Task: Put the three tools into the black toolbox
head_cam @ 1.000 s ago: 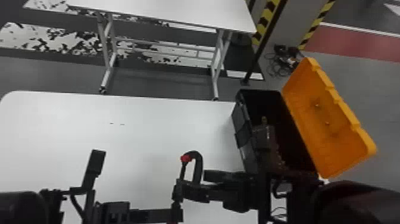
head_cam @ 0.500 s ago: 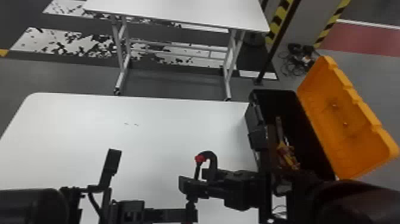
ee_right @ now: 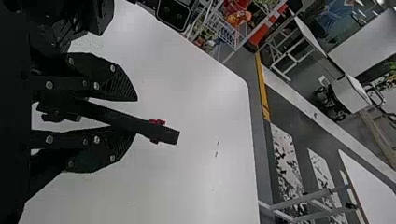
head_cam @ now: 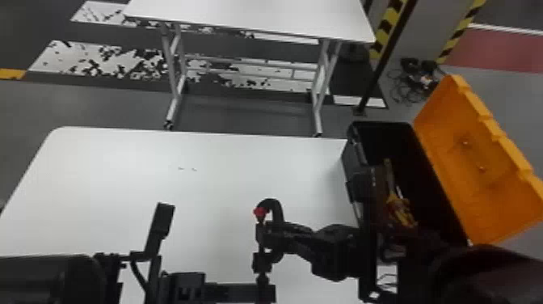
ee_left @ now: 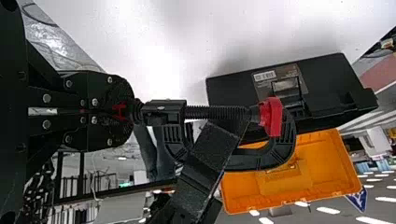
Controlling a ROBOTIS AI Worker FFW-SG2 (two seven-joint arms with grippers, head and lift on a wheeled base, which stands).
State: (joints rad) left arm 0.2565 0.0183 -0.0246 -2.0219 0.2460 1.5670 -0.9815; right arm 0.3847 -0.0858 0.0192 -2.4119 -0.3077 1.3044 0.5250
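Note:
My left gripper [head_cam: 262,279] is low in the middle of the head view, below the black C-clamp [head_cam: 277,208] with its red tip. In the left wrist view, my left gripper [ee_left: 128,112] is shut on the screw's handle end of the C-clamp [ee_left: 215,112]. My right gripper [head_cam: 278,236] reaches from the right to the clamp; in the right wrist view, my right gripper [ee_right: 133,116] has its fingers apart around the clamp [ee_right: 161,132]. Tools with yellow-and-red handles [head_cam: 400,210] lie in the open black toolbox [head_cam: 357,155], partly behind my right arm.
The toolbox's orange lid [head_cam: 476,161] stands open at the right. Under the arms is a white table [head_cam: 141,174], with a second white table [head_cam: 250,18] farther back. A dark post [head_cam: 384,64] and cables [head_cam: 408,87] are behind the toolbox.
The head view has shifted, putting the table and toolbox farther right in it. The clamp's red tip has moved left relative to the toolbox, and the tools inside show more clearly.

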